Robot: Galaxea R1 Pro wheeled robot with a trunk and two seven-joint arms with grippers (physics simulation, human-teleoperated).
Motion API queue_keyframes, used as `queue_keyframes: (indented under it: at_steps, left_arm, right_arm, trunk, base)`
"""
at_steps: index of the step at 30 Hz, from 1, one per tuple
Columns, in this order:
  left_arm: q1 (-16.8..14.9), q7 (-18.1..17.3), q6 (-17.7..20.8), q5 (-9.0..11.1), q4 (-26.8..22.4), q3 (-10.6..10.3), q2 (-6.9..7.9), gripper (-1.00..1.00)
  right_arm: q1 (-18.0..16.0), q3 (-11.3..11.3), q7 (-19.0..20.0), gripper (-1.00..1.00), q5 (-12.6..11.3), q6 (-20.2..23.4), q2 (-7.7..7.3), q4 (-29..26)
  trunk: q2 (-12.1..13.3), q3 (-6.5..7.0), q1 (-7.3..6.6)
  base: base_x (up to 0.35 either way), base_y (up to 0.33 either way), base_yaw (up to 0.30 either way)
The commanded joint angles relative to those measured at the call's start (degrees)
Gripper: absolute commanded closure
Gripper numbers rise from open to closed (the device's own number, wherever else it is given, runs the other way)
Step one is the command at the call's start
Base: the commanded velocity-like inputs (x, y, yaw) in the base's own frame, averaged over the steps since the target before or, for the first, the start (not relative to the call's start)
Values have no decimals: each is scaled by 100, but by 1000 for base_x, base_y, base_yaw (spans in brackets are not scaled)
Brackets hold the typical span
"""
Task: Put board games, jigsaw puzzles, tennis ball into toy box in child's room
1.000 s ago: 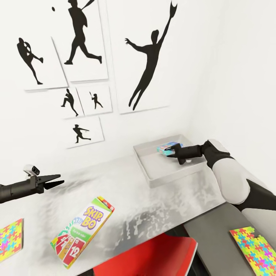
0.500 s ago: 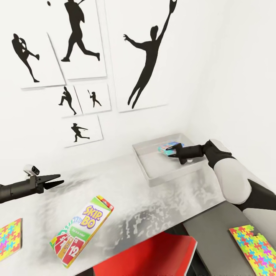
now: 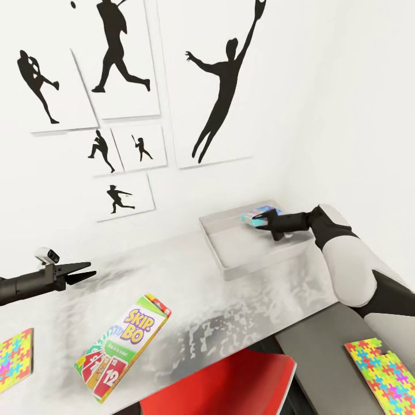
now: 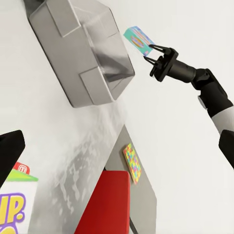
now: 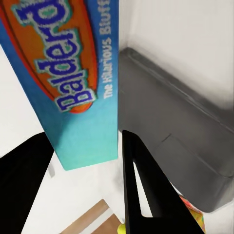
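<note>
My right gripper (image 3: 263, 221) is shut on a blue board game box (image 3: 258, 215), holding it just above the far right part of the light grey toy box (image 3: 230, 262). In the right wrist view the blue box (image 5: 73, 83) stands between the two black fingers (image 5: 146, 190), over the toy box (image 5: 185, 131). The Skip-Bo game (image 3: 124, 344) lies on the pale table (image 3: 190, 288). One jigsaw puzzle (image 3: 14, 358) lies at the table's left, another (image 3: 383, 372) on the lower dark top. My left gripper (image 3: 85, 271) hovers open above the table's left part. The tennis ball is out of view.
A red chair (image 3: 230, 386) is tucked under the table's front edge. White walls with black sports posters (image 3: 222, 98) close the table's far side and right corner. In the left wrist view the toy box (image 4: 83, 53) and the right gripper (image 4: 150, 52) with its box show.
My right gripper has lifted the blue box a little and carried it toward the toy box's far right corner. The left arm has stayed still.
</note>
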Motion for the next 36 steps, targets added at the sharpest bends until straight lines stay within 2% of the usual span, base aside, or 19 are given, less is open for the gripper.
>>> queue_keyframes:
  at_steps: [1,13,24,36]
  left_arm:
    - [-4,-24,61,-4,-1,-2,2,-100]
    - [-4,-24,61,-1,-1,-2,2,-100]
    - [-4,-24,62,3,-1,-2,2,-100]
    - [-4,-24,69,3,-1,-2,3,-100]
  right_arm:
    - [-6,-32,-61,100,-41,-28,-1,-8]
    - [-6,-35,-447,100,-54,-324,-43,-17]
    - [-16,-33,-487,100,-59,-389,-51,-17]
    - [-182,-32,-495,100,-5,-403,5,-17]
  trunk:
    - [-11,-11,3]
    - [-11,-18,3]
    - [-11,-107,3]
    - [-11,-220,3]
  base:
    - [0,0,0]
    - [0,0,0]
    - [0,0,0]
    - [0,0,0]
